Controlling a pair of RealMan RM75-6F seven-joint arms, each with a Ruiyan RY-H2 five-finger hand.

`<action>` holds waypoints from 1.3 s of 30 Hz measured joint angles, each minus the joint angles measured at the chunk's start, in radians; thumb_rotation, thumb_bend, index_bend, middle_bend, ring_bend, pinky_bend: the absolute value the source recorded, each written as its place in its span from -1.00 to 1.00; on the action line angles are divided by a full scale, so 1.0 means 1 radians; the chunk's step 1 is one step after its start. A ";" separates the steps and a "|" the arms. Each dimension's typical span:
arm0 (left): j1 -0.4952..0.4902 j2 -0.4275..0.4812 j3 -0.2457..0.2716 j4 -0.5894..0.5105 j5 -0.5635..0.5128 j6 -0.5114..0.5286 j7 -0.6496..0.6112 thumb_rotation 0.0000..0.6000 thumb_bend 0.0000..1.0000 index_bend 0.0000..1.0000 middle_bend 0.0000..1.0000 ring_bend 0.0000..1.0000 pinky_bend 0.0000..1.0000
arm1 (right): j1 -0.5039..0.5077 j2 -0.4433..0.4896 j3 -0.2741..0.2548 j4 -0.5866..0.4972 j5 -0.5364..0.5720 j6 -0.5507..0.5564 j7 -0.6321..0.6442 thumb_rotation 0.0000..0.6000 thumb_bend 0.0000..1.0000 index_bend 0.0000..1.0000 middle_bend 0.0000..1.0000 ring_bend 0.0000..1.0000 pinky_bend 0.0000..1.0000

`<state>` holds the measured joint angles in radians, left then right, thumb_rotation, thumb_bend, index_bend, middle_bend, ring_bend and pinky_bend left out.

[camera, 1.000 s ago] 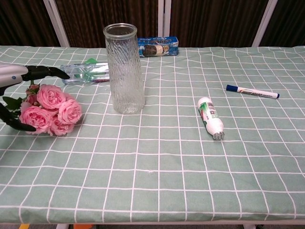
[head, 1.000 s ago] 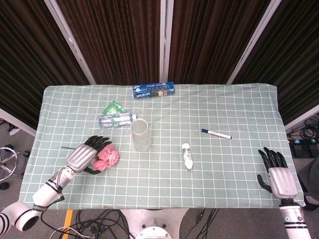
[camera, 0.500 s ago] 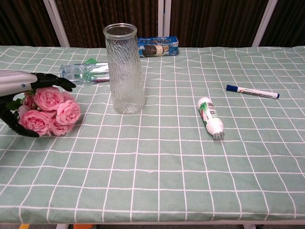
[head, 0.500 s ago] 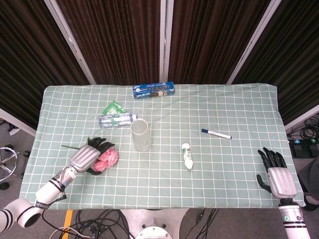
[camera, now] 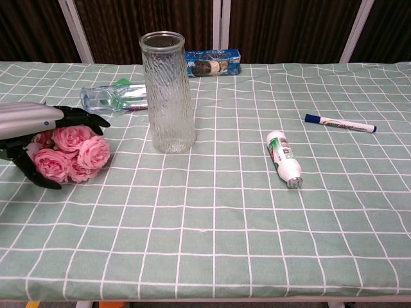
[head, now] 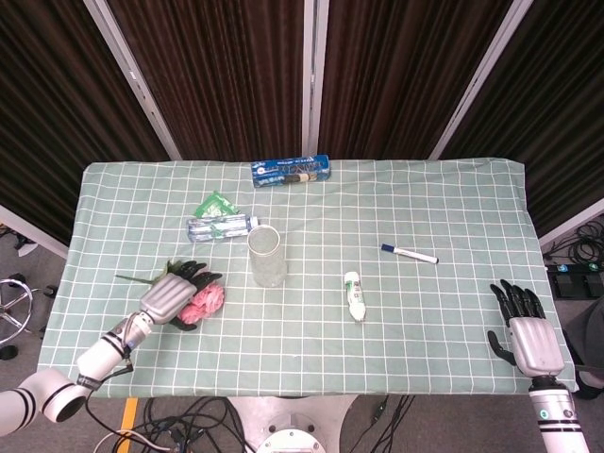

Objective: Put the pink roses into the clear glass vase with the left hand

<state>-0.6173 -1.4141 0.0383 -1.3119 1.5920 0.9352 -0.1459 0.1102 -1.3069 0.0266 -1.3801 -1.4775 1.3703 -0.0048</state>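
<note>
Left hand (camera: 40, 128) spread over pink roses (camera: 69, 152), grasp unclear; glass vase (camera: 168, 93) empty; lift and insertion remain.

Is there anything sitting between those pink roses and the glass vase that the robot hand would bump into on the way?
Nothing visible does. The pink roses lie under the left robot hand, and only bare tablecloth separates them from the clear glass vase. The plastic-wrapped packet lies farther back, off that path.
</note>
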 measured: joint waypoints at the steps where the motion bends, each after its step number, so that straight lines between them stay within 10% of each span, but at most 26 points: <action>1: 0.000 -0.003 0.001 0.003 0.000 0.000 -0.001 1.00 -0.79 -0.85 -0.59 -1.00 -0.89 | 0.000 -0.001 0.000 0.000 0.000 0.000 0.001 1.00 -0.35 -1.00 -1.00 -1.00 -1.00; 28: 0.046 -0.037 -0.017 0.052 0.010 0.192 -0.041 1.00 -0.44 -0.62 0.17 -0.75 -0.86 | -0.005 0.005 0.007 0.001 0.013 0.004 0.009 1.00 -0.35 -1.00 -1.00 -1.00 -1.00; 39: 0.093 0.096 -0.098 -0.030 -0.018 0.356 -0.047 1.00 -0.39 -0.57 0.28 -0.65 -0.85 | -0.003 0.010 0.013 -0.007 0.012 0.009 0.019 1.00 -0.35 -1.00 -1.00 -1.00 -1.00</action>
<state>-0.5244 -1.3179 -0.0598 -1.3416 1.5742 1.2907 -0.1932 0.1069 -1.2971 0.0392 -1.3867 -1.4655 1.3795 0.0145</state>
